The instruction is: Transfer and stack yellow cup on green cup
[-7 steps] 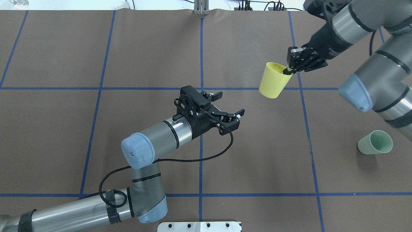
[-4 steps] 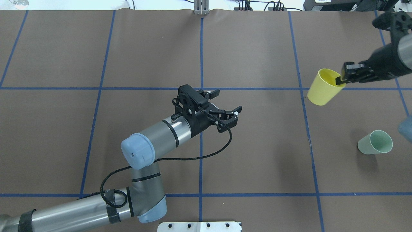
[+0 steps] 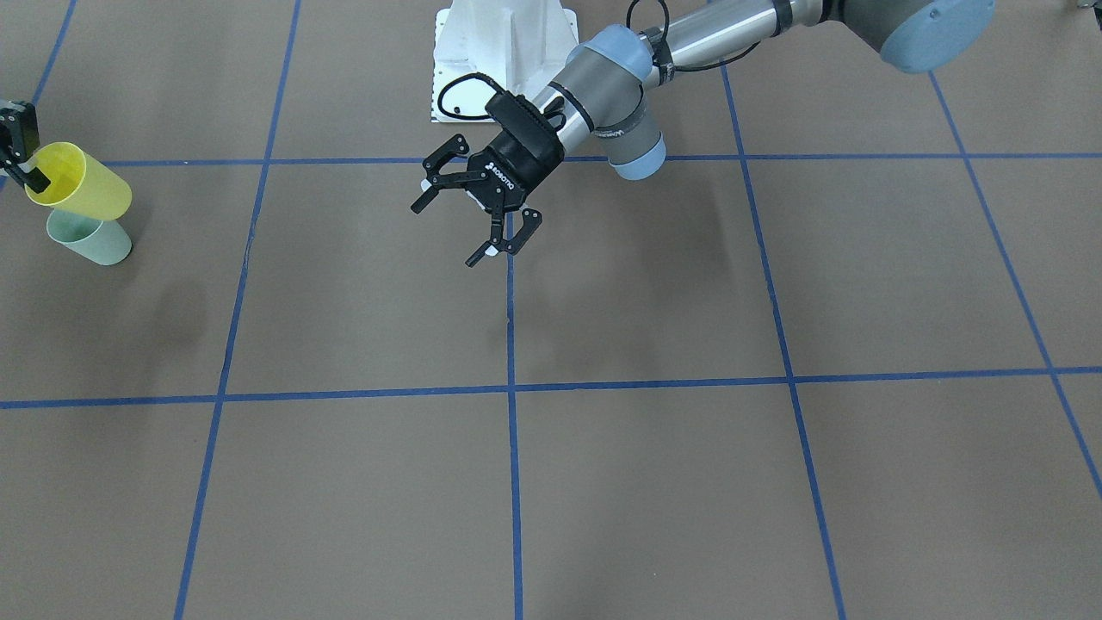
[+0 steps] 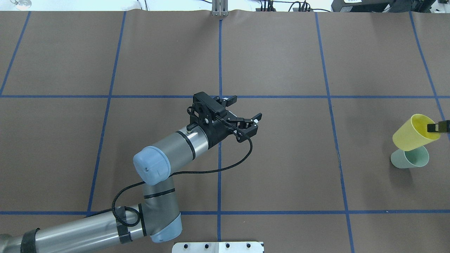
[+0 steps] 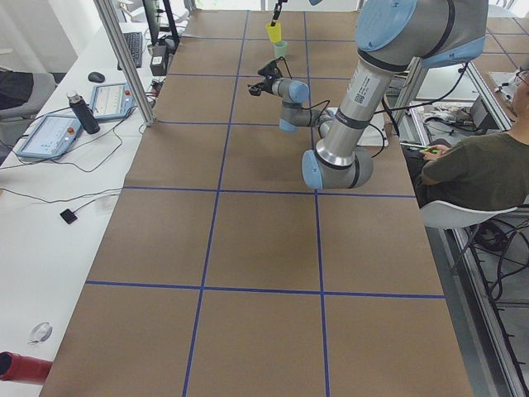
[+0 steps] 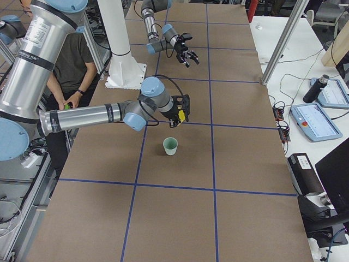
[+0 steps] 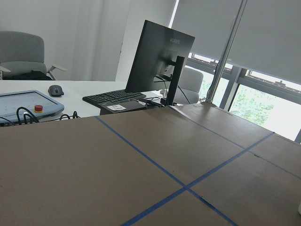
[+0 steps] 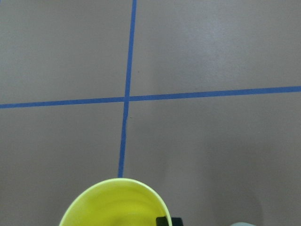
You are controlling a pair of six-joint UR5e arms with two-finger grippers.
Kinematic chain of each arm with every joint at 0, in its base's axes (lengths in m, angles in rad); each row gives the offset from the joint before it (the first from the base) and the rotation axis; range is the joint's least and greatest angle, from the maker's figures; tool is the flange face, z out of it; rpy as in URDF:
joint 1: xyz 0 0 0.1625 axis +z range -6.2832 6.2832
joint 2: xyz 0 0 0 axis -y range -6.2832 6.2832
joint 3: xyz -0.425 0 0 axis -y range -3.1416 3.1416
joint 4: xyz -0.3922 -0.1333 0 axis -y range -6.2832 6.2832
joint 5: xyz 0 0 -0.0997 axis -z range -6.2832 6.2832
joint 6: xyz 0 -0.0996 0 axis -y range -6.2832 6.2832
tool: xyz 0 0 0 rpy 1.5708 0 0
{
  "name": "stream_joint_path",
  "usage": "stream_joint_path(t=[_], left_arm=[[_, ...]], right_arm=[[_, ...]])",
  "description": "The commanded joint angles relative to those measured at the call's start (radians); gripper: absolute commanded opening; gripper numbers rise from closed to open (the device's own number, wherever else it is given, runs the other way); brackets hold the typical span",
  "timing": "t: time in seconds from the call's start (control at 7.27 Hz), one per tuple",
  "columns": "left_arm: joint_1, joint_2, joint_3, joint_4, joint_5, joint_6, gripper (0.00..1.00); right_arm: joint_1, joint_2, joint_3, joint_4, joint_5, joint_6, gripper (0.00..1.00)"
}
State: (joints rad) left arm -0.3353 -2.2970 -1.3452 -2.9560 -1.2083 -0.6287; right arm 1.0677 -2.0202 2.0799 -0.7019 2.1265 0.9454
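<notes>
Right claw (image 4: pixel 437 127): closed on the rim of the yellow cup (image 4: pixel 413 135); one finger sits inside the mouth and the other outside the wall; only its tip shows at the overhead view's right edge
Yellow cup: held in the air at the right end of the desk (image 4: pixel 281 175); tilted, with its mouth turned towards the claw and its base pointing down and away; in the overhead view it lies just over the far side of the green cup (image 4: pixel 411 160) and overlaps its rim; not set into it
Green cup: upright on the desk, mouth up; it stands alone below the yellow cup; in the right side view its mouth (image 6: pixel 170 146) shows clear below the claw
Left claw (image 4: pixel 248 107): spread wide and holding nothing; it hangs above the desk near the middle, close to a crossing of the blue tape lines (image 4: pixel 219 63); well apart from both cups
Left wrist view: only the brown desk surface, tape lines and an office desk with a monitor (image 7: pixel 155 61) beyond
Right wrist view: the yellow cup's rim (image 8: pixel 113 207) at the bottom edge, with one dark fingertip (image 8: pixel 163 220) on it
</notes>
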Motion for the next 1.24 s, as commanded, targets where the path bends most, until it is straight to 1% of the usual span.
stream_joint_path(t=[0.0, 0.28, 0.55, 1.1], left_arm=[[0.002, -0.001, 0.012, 0.0, 0.026, 0.0, 1.0], [-0.002, 0.001, 0.014, 0.0, 0.027, -0.002, 1.0], [-0.001, 0.036, 0.015, -0.002, 0.088, -0.002, 1.0], [-0.001, 0.036, 0.015, -0.002, 0.09, -0.034, 1.0]], right_arm=[[-0.005, -0.058, -0.084, 0.123, -0.069, -0.057, 0.0], [-0.008, -0.049, -0.112, 0.124, -0.08, -0.07, 0.0], [-0.009, -0.043, -0.13, 0.125, -0.073, -0.07, 0.0], [-0.012, -0.016, -0.153, 0.124, -0.046, -0.062, 0.0]])
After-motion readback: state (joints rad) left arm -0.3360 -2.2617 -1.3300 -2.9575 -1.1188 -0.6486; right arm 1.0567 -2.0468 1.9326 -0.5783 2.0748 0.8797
